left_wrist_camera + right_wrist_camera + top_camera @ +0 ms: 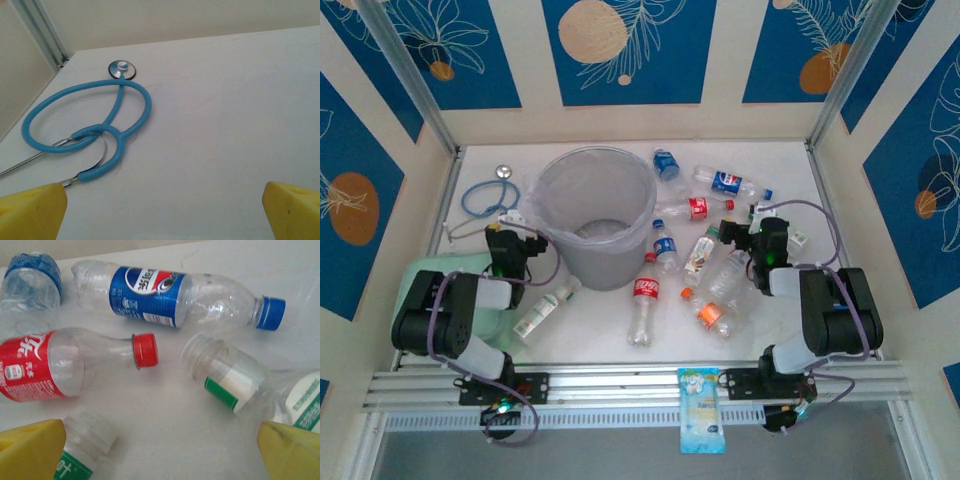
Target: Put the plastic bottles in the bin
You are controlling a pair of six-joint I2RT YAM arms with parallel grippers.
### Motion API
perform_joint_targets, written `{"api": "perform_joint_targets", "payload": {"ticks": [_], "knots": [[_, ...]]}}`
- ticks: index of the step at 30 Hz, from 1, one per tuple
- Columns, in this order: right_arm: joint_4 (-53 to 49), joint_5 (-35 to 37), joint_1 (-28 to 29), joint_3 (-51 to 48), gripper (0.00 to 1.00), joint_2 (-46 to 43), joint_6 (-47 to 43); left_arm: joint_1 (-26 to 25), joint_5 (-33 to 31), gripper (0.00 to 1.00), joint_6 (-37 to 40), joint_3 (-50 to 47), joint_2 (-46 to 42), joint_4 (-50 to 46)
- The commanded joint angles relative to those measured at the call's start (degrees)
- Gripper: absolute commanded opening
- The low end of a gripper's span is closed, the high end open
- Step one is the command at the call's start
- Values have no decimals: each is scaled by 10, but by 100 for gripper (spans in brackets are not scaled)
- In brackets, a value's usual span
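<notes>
The plastic bottles (pixel 646 290) lie right of the bin (pixel 600 255). The right gripper (pixel 757 222) is nearest, jaws open, with a red-cap bottle (pixel 75 365) lying sideways just ahead. The left gripper (pixel 507 230), left of the bin, is open too.

Left pincer (pixel 162 210) wide apart, empty; right pincer (pixel 160 450) wide apart, empty.

Looks like a lab test booth to me, not a home: I'm working a white table (pixel 585 340) boxed in by blue leaf-print panels (pixel 665 65), with the left arm (pixel 450 320) and right arm (pixel 835 315) bolted to an aluminium rail (pixel 620 385) at the near edge, and random props like a stethoscope (pixel 90 125) and plastic bottles (pixel 145 295) lying around.
</notes>
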Motion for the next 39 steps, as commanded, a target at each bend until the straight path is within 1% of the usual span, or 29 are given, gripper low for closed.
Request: {"api": "perform_joint_targets", "payload": {"ticks": [1, 4, 6, 8, 11, 14, 16, 18, 20, 22, 23, 27, 29, 31, 33, 35, 36, 39], "knots": [[-150, -15, -1, 69, 99, -77, 9, 2, -65, 99, -33, 33, -71, -123], [-270, -4, -7, 112, 99, -133, 68, 3, -107, 99, -48, 48, -124, -188], [-399, 3, -12, 161, 99, -158, 127, 6, -135, 99, -78, 69, -165, -274], [-519, 6, -15, 206, 99, -169, 160, 12, -151, 100, -134, 92, -204, -379], [-681, 5, -20, 262, 99, -185, 190, 24, -148, 100, -224, 121, -254, -529], [-814, -1, -25, 301, 99, -210, 220, 35, -127, 100, -248, 143, -289, -612], [-892, -8, -32, 316, 93, -226, 247, 45, -110, 99, -259, 167, -305, -675], [-948, -43, -39, 320, 88, -234, 256, 53, -86, 99, -266, 186, -321, -727], [-984, -84, -43, 308, 85, -241, 258, 57, -63, 98, -275, 198, -338, -762], [-1009, -102, -47, 292, 82, -248, 263, 60, -45, 97, -280, 211, -353, -792], [-1011, -103, -50, 278, 81, -253, 265, 60, -43, 96, -261, 223, -360, -807], [-972, -140, -58, 224, 74, -255, 276, 61, -122, 98, -203, 302, -374, -889], [-942, -158, -59, 202, 71, -245, 280, 61, -127, 98, -191, 339, -388, -912], [-922, -166, -57, 190, 71, -225, 279, 61, -116, 97, -185, 370, -404, -924], [-916, -156, -50, 188, 73, -203, 277, 61, -83, 96, -170, 399, -415, -923], [-909, -140, -42, 184, 78, -187, 277, 60, -34, 96, -169, 440, -411, -932], [-903, -137, -41, 181, 80, -181, 277, 60, 0, 95, -171, 462, -403, -939], [-883, -133, -41, 166, 81, -168, 282, 59, 100, 93, -191, 509, -376, -946]]}}
